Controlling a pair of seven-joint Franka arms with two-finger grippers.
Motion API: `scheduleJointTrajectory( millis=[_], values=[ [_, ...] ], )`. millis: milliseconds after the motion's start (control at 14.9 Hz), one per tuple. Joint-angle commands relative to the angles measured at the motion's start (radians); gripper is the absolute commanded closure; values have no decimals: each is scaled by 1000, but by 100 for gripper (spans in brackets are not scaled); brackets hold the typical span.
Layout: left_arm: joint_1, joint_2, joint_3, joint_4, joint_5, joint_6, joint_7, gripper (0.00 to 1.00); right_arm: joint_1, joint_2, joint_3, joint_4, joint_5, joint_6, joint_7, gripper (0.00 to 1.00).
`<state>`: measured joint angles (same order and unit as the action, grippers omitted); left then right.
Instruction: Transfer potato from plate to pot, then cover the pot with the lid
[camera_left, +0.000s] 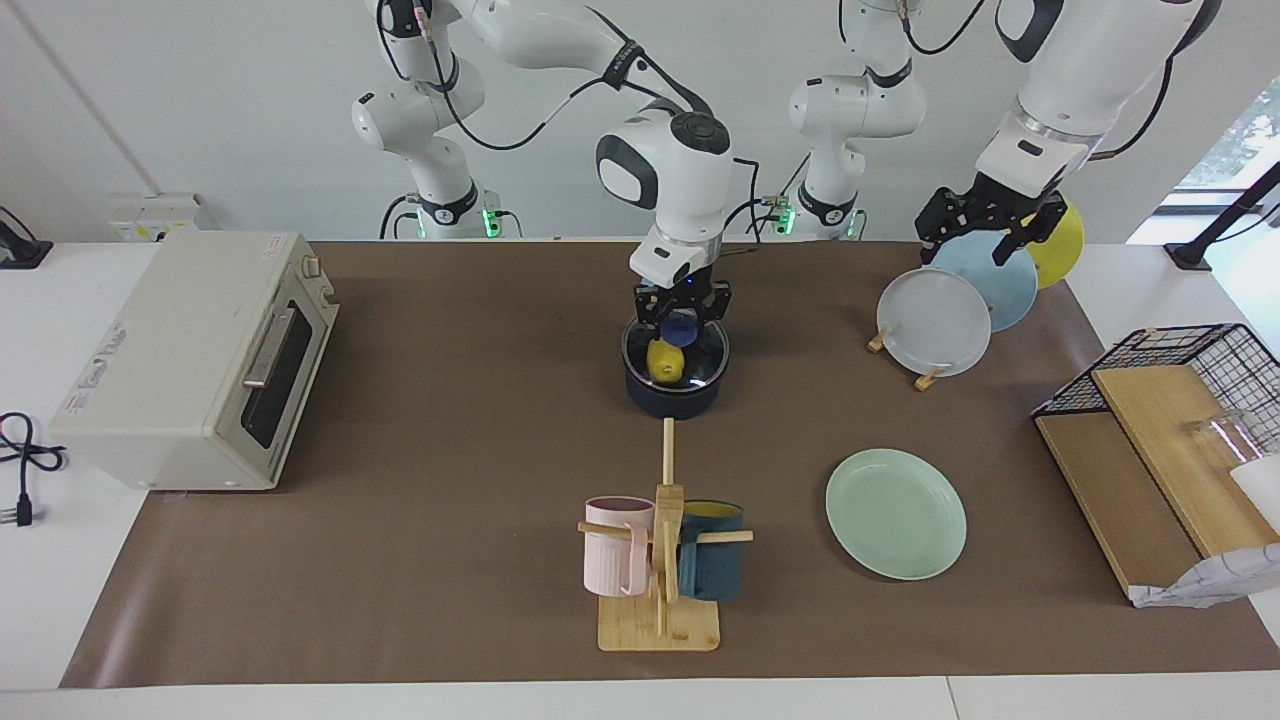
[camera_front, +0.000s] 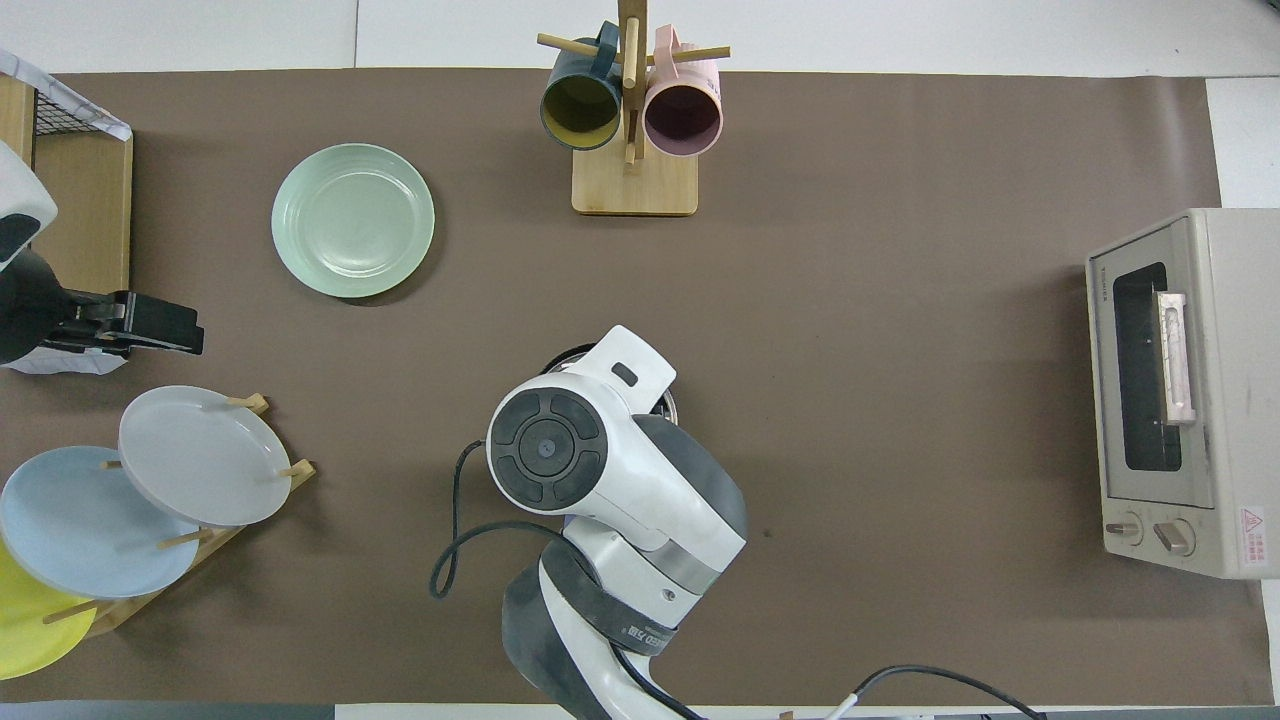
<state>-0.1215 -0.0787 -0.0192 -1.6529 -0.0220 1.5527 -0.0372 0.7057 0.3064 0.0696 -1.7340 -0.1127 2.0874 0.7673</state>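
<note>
The dark navy pot (camera_left: 676, 396) stands at the middle of the table, and its handle is hidden. The clear glass lid (camera_left: 706, 362) lies on the pot. The yellow potato (camera_left: 665, 361) shows through the glass, inside the pot. My right gripper (camera_left: 680, 318) is straight above the pot, shut on the lid's blue knob (camera_left: 680, 329). In the overhead view the right arm hides all but a sliver of the pot's rim (camera_front: 668, 404). The mint-green plate (camera_left: 895, 513) (camera_front: 353, 220) lies empty, farther from the robots and toward the left arm's end. My left gripper (camera_left: 975, 245) (camera_front: 195, 338) waits, open, up over the plate rack.
A rack with grey, blue and yellow plates (camera_left: 932, 322) stands near the left arm's base. A wooden mug tree (camera_left: 660, 560) with a pink and a teal mug stands farther from the robots than the pot. A toaster oven (camera_left: 195, 360) is at the right arm's end, and a wire basket with boards (camera_left: 1170, 420) at the left arm's.
</note>
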Motion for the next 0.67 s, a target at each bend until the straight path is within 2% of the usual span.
scheduleJointTrajectory(
  millis=[0,604],
  values=[
    [19,0,-16,2,7,9,-1,0,5,-10,1,-47,-33,22,20,100],
    [23,-1,-25,-1,7,12,-6,0,1,-7,-2,-27,-68,20,21,100]
  ],
)
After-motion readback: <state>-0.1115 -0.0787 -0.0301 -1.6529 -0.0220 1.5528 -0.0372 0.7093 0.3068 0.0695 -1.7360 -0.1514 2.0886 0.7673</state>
